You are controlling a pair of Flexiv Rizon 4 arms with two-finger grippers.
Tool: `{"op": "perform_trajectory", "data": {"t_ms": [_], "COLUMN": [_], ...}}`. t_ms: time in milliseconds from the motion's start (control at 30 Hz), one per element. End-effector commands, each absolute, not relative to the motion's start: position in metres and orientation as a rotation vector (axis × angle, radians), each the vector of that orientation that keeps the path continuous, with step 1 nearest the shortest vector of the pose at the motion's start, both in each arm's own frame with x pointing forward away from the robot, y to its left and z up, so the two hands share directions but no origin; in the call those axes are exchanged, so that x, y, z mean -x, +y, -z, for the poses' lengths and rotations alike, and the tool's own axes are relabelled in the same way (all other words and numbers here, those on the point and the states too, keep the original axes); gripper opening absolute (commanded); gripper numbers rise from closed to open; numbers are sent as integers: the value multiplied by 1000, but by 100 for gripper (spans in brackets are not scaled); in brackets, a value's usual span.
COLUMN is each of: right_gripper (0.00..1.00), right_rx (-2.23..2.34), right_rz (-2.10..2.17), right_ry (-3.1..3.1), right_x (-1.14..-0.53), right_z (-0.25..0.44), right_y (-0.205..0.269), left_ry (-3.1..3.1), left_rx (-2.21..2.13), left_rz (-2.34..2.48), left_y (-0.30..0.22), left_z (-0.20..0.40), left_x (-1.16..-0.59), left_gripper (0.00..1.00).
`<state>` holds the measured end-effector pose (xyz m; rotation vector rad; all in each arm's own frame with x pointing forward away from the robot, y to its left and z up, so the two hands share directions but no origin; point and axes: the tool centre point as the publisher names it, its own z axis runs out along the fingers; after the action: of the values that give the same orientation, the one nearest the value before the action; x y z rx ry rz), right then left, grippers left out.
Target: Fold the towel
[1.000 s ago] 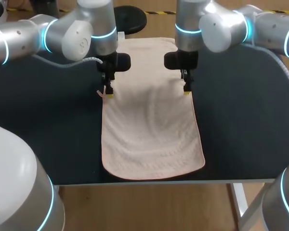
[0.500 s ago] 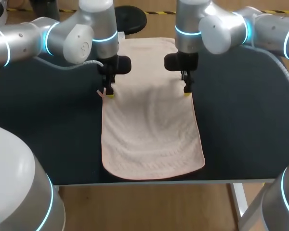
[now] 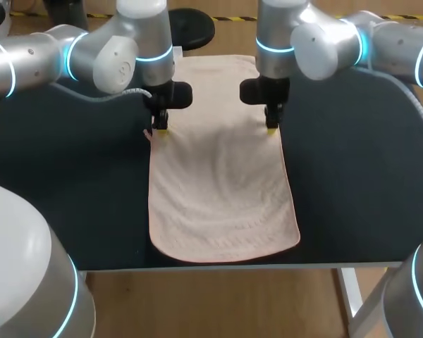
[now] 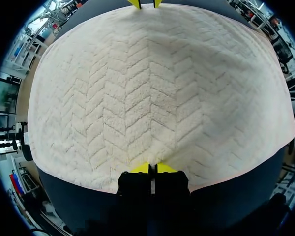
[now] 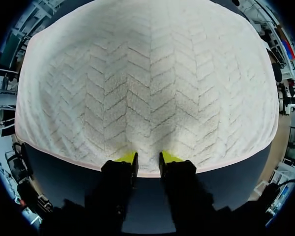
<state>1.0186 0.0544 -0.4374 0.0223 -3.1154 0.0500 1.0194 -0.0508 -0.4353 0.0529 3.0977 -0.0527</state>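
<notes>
Here, set against the head view of a second ago, the yellow tips of my left end effector [image 3: 159,131] and my right end effector [image 3: 271,128] stand slightly nearer the far side of the surface [image 3: 352,176] and show less of their yellow. The dark bodies above them have hardly shifted, and the towel [image 3: 222,204] lies as it did. A small tag [image 3: 148,134] juts from the towel's left edge just beside my left end effector; any print on it is too small to tell. The towel is pale pink with a chevron weave and lies spread along the middle of the surface with shallow ripples. Its long axis runs from the far edge toward me, with its rounded near end just inside the near edge and its far end between my two arms. Each end effector stands on one long edge in the far half, left on the left edge and right on the right, opposite each other across the width. In the left wrist view my fingertips [image 4: 140,168] are pressed together on the towel's edge, pinching the cloth, and the other arm's yellow tips show at the opposite edge. In the right wrist view my fingertips [image 5: 169,157] stand narrowly apart just inside the edge, with flat cloth showing in the gap.
</notes>
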Motion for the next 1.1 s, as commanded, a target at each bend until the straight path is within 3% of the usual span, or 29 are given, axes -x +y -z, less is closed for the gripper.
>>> {"op": "perform_trajectory", "data": {"t_ms": [33, 367, 400, 467, 1100], "right_gripper": [0, 0, 24, 100, 100], "right_rx": [-23, -13, -13, -9, 2], "right_rz": [-45, -10, -8, 8, 1], "right_ry": [-3121, -3134, -3134, -3133, -3140], "right_x": [-1016, -1013, -1013, -1011, -1020], "right_z": [437, 429, 427, 420, 443], "right_y": [52, 50, 50, 50, 54], "left_ry": [3099, 3096, 3096, 3098, 3101], "left_rx": [-51, -54, -55, -58, -88], "left_rz": [50, 49, 48, 45, 43], "left_y": [-51, -51, -51, -51, -50], "left_z": [435, 435, 435, 435, 434], "left_x": [-1019, -1017, -1017, -1016, -1015], "left_gripper": [0, 0, 0, 0, 0]}}
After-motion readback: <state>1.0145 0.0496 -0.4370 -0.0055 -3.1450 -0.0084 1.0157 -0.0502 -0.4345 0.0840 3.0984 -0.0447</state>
